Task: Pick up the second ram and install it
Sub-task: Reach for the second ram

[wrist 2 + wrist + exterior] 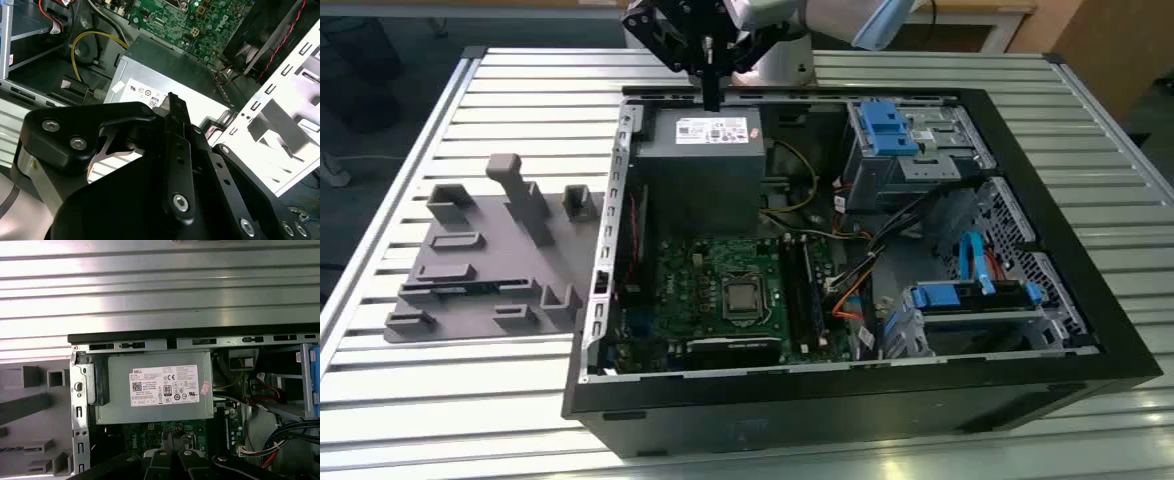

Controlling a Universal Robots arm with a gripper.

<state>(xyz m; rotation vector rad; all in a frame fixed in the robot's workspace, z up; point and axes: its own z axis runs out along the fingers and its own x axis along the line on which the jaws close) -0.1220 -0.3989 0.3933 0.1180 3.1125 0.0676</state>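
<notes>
Hanging the gripper over the far end of the open black case, just above the far edge of the power supply. Holding the fingers pressed together into one slim black bar, fastened with round-headed screws and pointing down toward the white label.

Showing the power supply as a plain grey sheet-metal box with a printed white label on top. Lying flat on the case floor, nearer than that box, the green motherboard, studded with small parts, with the square metal processor socket in its middle.

Standing on edge in the long slot of the grey fixture left of the case, as far as can be judged, the second ram: a long, thin, flat strip running left to right, well apart from the gripper. Being too small there for telling label or chips.

Sitting under it all, a bench of ribbed, silvery metal slats. Resting on the exterior view's left, just beside the case, a matte grey fixture of blocky posts and slotted pockets. Clipping onto the perforated metal drive cages on the right, chunky blue plastic latches.
</notes>
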